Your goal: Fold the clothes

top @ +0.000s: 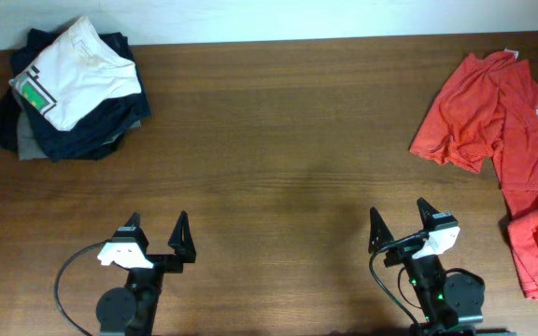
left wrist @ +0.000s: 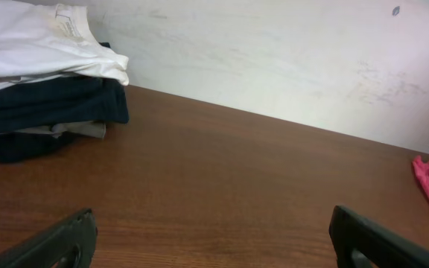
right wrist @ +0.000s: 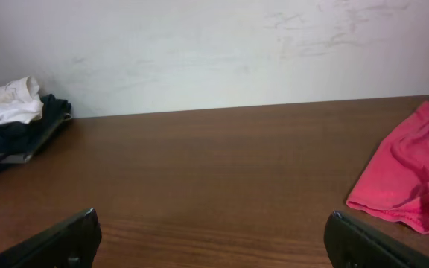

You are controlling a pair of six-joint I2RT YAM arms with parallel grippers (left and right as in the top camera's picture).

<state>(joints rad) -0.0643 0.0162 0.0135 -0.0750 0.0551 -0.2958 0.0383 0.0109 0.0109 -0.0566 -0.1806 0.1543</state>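
Overhead shows both jaws spread and empty, folded pile (top: 68, 89) left, red shirts (top: 502, 117) right.

- T-shirts (top: 493, 112): orange-red, with white block lettering on one.
- folded shirt (top: 77, 75): white, with a green patch.
- garments beneath (top: 92, 131): dark navy, with one grey layer.
- table (top: 278, 168): dark brown wood grain.
- wall (right wrist: 199, 52): off-white, with faint scuffs.
- left gripper (top: 158, 224), right gripper (top: 399, 219): black fingers, white housings.
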